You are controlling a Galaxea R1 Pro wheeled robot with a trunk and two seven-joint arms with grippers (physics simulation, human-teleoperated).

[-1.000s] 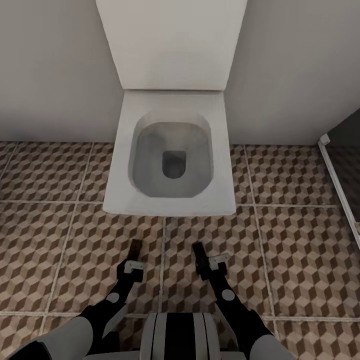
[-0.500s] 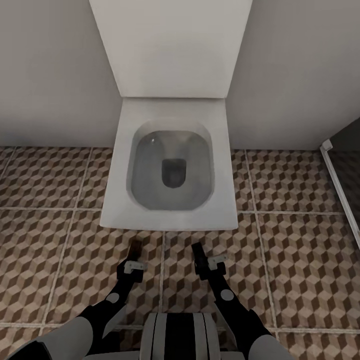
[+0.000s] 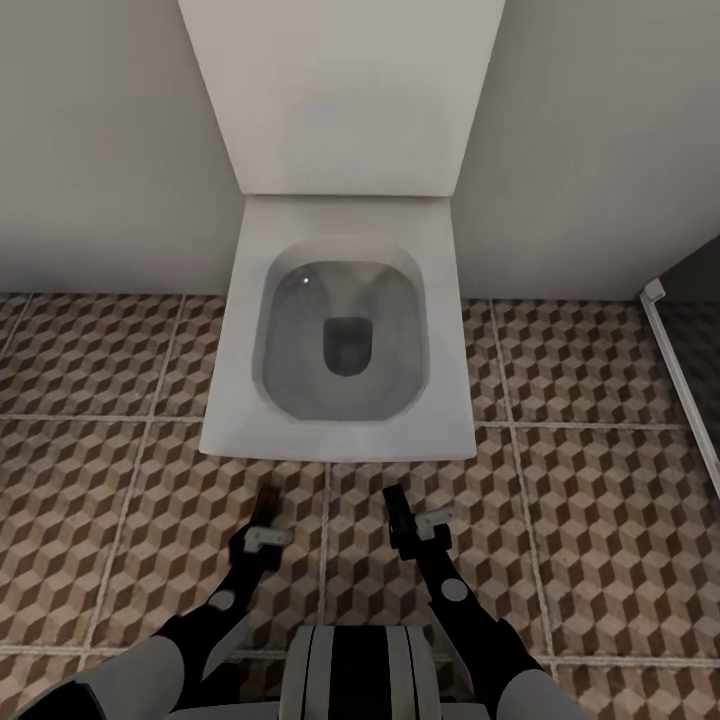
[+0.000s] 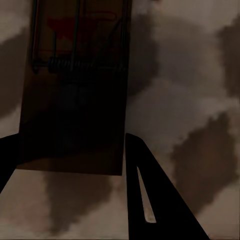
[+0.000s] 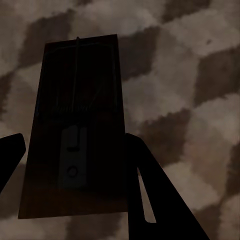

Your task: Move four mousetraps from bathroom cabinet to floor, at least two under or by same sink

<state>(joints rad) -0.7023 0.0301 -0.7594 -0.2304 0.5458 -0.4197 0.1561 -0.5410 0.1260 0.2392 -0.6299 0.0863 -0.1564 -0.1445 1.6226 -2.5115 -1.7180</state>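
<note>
In the head view both arms hang low over the bathroom floor [image 3: 90,490], just in front of a white toilet. My left gripper [image 3: 265,508] is shut on a brown mousetrap [image 3: 266,498]. In the left wrist view that mousetrap [image 4: 75,85] lies between the dark fingers [image 4: 150,200], its spring wire and red mark showing. My right gripper [image 3: 398,508] is shut on a second, darker mousetrap [image 3: 396,500], seen close in the right wrist view as a mousetrap [image 5: 75,130] held over the cube-patterned tiles. The cabinet and the bathroom sink are out of view.
A white toilet [image 3: 340,440] with its lid up against the grey wall stands directly ahead, its front rim close to both grippers. A white-framed dark panel [image 3: 685,380] runs along the right edge. Patterned tiles extend to the left and right of the toilet.
The view moved closer to the toilet a second ago and has since held still. My left gripper has turned slightly with its mousetrap. The right arm has not moved.
</note>
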